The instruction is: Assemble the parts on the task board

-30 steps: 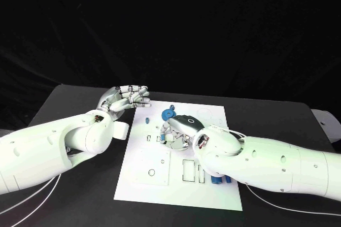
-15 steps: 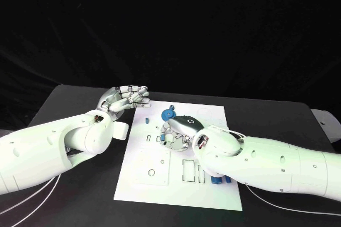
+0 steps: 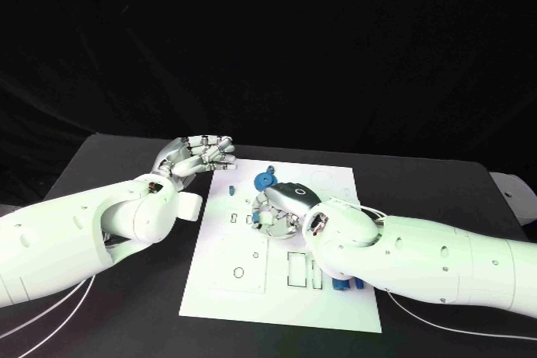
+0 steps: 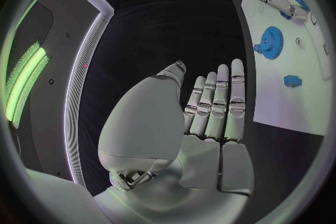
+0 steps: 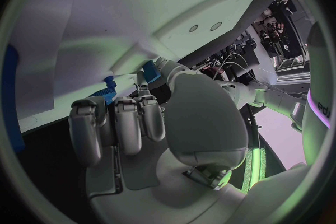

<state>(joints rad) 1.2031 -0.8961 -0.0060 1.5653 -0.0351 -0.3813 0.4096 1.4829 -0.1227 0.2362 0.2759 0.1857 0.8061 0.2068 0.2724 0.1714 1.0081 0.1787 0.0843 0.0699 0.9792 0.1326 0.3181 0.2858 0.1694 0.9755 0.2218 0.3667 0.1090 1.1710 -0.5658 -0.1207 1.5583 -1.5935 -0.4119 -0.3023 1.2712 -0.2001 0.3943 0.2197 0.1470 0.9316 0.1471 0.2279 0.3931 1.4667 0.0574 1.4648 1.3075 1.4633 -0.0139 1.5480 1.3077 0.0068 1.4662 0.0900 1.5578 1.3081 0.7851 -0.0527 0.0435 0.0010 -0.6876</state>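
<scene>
While right hand (image 3: 282,205) covers board (image 3: 230,292), gear (image 3: 266,179) just beyond.

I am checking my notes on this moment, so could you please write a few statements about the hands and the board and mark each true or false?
1. The left hand holds a blue part. False: it holds nothing, its fingers together, beside the task board.
2. The right hand is over the task board. True.
3. A blue gear lies on the board near its far edge. True.
4. The board lies on a white table. False: the table is black.
5. The right hand's fingers touch a blue part. True.
</scene>
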